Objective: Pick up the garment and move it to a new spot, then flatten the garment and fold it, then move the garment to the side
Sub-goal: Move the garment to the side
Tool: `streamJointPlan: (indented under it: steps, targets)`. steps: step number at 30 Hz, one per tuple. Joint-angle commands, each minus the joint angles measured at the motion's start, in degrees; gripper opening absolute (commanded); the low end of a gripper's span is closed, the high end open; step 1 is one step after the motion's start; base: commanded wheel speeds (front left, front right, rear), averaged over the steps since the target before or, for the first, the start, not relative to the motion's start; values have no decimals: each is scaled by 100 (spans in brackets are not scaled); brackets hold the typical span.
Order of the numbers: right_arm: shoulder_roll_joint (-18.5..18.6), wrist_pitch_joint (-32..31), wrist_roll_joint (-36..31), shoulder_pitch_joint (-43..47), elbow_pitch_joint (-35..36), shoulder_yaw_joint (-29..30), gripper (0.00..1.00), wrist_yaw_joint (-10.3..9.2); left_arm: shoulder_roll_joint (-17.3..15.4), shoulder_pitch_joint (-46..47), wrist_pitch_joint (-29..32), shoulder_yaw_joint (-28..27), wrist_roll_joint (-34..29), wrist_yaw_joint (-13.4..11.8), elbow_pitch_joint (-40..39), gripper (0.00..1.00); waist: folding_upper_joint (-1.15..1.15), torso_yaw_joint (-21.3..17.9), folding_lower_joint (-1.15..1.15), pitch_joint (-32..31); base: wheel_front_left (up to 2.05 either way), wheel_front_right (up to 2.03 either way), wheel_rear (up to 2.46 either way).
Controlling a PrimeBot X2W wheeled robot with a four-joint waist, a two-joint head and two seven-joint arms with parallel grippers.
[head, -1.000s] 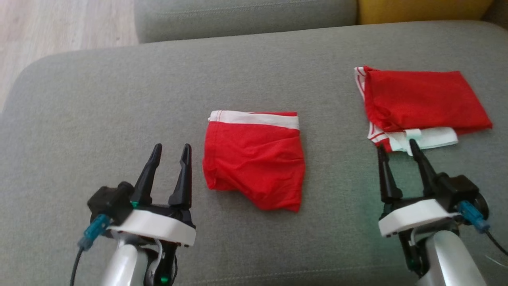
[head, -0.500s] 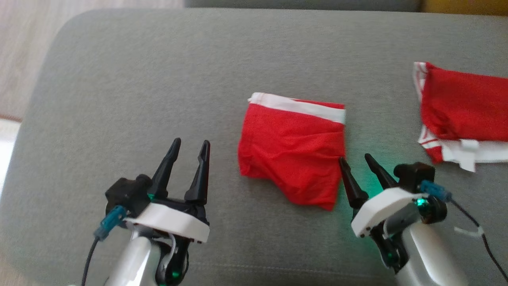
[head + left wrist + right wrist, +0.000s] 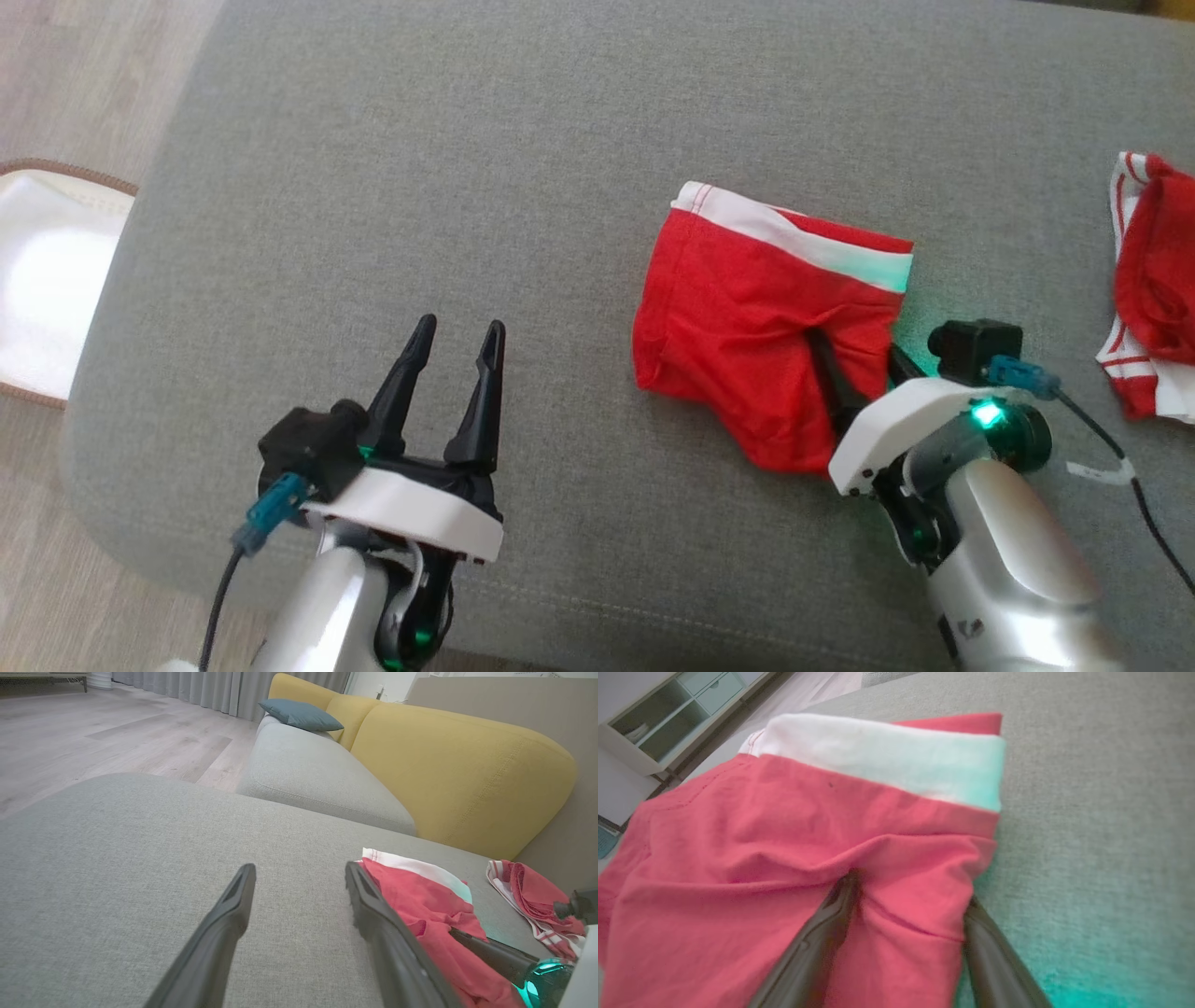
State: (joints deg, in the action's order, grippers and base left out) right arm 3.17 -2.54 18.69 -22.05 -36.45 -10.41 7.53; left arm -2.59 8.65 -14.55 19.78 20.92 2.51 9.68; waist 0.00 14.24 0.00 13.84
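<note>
- Garment: red shorts with a white waistband, folded, lying on the grey sofa cushion right of centre. The fabric is now puckered near its right edge; it lay flatter before.
- Right gripper: half a second ago one tip was just at the garment's right edge. Now it has pushed in, with one finger on top of the red cloth and the other at the edge. Jaws are apart, straddling a fold and not clamped.
- Left gripper: spread, empty, over bare cushion, same pose as before.
- Whole head view has shifted, so the camera moved.
- Second red garment: cut off at the right edge.
- Pale mat on the floor: cut off at the left.
- Garment's lower right corner is hidden behind the right wrist.
</note>
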Motion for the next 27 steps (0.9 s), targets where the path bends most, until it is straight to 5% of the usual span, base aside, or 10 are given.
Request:
streamJointPlan:
  steps: [1,10,15,20,27]
  targets:
    - [-29,-12,-85,16,-28,-182,0,-4,-29,200,-45,-153,33,-26,-155,100,0,-14,0,-4,0,0,0]
    - [17,548,-1389,-239,-51,-390,0,-4,-29,164,-45,-254,-59,2,-115,100,0,-470,0,-214,0,0,0]
    - [478,609,-1715,-376,221,-799,0,-4,-29,117,-45,-336,-127,45,-121,100,0,-857,0,-382,0,0,0]
    - [1394,355,-1552,-591,666,-1437,0,-4,-29,97,-45,-405,-179,79,-161,100,0,-1244,0,-413,0,0,0]
    - [3233,-208,-894,-1219,1128,-2216,0,-4,-29,262,-45,-367,-207,130,-220,100,0,-1591,0,-73,0,0,0]
